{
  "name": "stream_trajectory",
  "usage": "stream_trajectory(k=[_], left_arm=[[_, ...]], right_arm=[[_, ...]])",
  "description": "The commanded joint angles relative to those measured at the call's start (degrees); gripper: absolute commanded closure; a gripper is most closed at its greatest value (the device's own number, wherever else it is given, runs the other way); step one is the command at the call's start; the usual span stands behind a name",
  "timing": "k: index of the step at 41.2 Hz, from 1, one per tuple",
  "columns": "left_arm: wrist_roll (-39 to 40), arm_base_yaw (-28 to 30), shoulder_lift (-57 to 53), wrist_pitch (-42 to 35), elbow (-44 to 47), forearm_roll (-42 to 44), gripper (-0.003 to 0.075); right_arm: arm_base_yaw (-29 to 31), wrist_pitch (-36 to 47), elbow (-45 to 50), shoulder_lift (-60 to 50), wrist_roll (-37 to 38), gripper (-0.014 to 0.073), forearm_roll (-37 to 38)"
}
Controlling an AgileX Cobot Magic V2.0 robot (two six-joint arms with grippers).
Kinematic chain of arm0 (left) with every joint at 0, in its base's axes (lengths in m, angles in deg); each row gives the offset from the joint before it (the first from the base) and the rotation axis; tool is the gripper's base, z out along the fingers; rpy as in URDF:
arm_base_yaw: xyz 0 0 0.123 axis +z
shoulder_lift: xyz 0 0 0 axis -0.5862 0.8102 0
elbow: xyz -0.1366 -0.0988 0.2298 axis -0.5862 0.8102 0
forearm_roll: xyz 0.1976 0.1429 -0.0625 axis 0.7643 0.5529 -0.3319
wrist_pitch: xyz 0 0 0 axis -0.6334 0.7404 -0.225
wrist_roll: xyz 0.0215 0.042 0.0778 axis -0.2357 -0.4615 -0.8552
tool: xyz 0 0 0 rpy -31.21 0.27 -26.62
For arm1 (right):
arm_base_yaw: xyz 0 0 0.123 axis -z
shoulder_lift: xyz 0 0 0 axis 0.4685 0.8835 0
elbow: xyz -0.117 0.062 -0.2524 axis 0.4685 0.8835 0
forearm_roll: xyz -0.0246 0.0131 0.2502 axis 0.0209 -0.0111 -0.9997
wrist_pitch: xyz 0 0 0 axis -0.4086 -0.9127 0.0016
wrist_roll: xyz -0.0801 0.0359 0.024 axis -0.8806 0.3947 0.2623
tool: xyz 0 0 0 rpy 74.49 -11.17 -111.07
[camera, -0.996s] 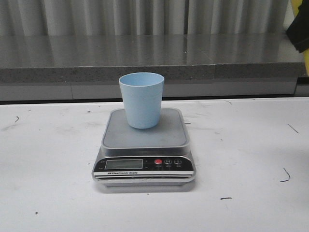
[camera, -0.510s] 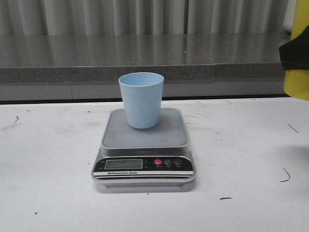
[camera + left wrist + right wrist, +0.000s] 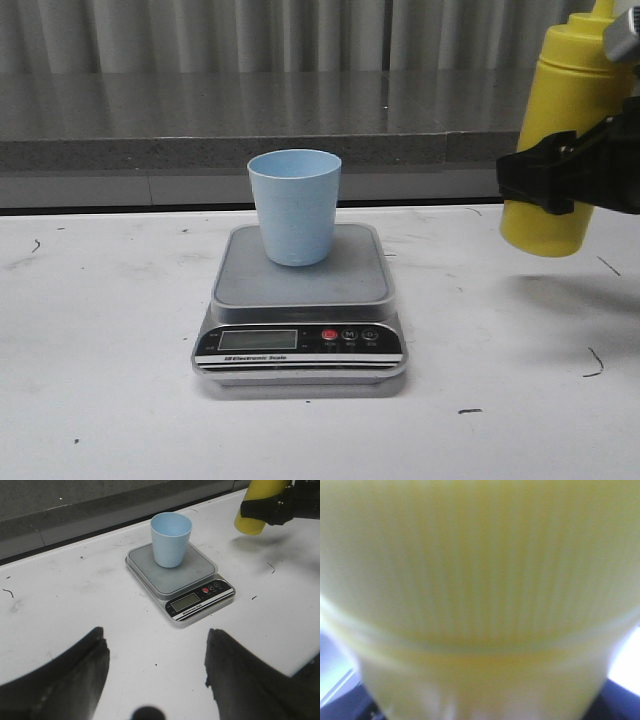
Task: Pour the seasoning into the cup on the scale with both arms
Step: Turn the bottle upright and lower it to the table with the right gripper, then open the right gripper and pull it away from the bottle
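Note:
The pale blue cup (image 3: 293, 205) stands upright on the steel platform of the silver-grey scale (image 3: 300, 290) at the table's middle; both also show in the left wrist view, the cup (image 3: 170, 539) on the scale (image 3: 165, 577). My right gripper (image 3: 555, 172) is shut on the yellow seasoning bottle (image 3: 570, 110), holding it upright above the table, to the right of the scale. The bottle fills the right wrist view (image 3: 480, 580) and hides the jaws there. It shows in the left wrist view (image 3: 252, 522) too. My left gripper (image 3: 155, 652) is open and empty, over bare table short of the scale.
A grey stone ledge (image 3: 200, 120) runs along the back of the white table (image 3: 100, 380), with a corrugated wall behind it. Small dark marks dot the tabletop.
My right gripper has carried the yellow bottle leftward into the front view, from the right edge towards the scale. The cup and scale have not moved.

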State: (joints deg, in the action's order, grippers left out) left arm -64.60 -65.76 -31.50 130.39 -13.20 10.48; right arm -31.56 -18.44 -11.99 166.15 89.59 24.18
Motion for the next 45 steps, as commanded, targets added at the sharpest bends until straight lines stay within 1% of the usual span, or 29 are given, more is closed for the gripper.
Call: stream_trajectory(k=[1, 17, 23, 26, 28, 31, 33, 36, 38, 45], left_arm=[[0.39, -0.05, 0.58, -4.24, -1.3, -0.62, 0.03], [0.39, -0.05, 0.58, -4.24, -1.3, -0.62, 0.03], [0.39, -0.05, 0.58, -4.24, -1.3, -0.62, 0.03], [0.39, -0.05, 0.58, -4.24, -1.3, -0.62, 0.03], [0.39, -0.05, 0.58, -4.24, -1.3, -0.62, 0.03], [0.39, -0.05, 0.58, -4.24, -1.3, -0.62, 0.03], [0.39, -0.05, 0.58, -4.24, -1.3, -0.62, 0.03], [0.39, -0.05, 0.58, -4.24, -1.3, -0.62, 0.03], [0.39, -0.05, 0.58, -4.24, -1.3, -0.62, 0.03], [0.39, -0.05, 0.58, -4.24, -1.3, -0.62, 0.03]], right_arm=[[-0.09, 7.95, -3.06, 0.43, -0.52, 0.0234, 0.84], [-0.09, 7.63, -6.92, 8.68, -0.97, 0.0234, 1.2], [-0.09, 7.56, -6.94, 10.44, -3.68, 0.0234, 1.26], [-0.09, 7.25, -6.94, 10.65, -3.79, 0.0225, 1.26], [-0.09, 7.26, -6.94, 10.65, -3.74, 0.0197, 1.26], [-0.09, 7.26, -6.94, 10.65, -3.57, 0.0115, 1.26], [-0.09, 7.14, -6.94, 10.65, -2.75, 0.0039, 1.21], [-0.09, 6.34, -6.76, 10.53, -1.85, -0.0039, 1.15], [-0.09, 4.84, -6.76, 10.03, -0.88, -0.0064, 1.21], [-0.09, 0.37, -4.86, 6.2, 1.02, -0.006, 1.27]])
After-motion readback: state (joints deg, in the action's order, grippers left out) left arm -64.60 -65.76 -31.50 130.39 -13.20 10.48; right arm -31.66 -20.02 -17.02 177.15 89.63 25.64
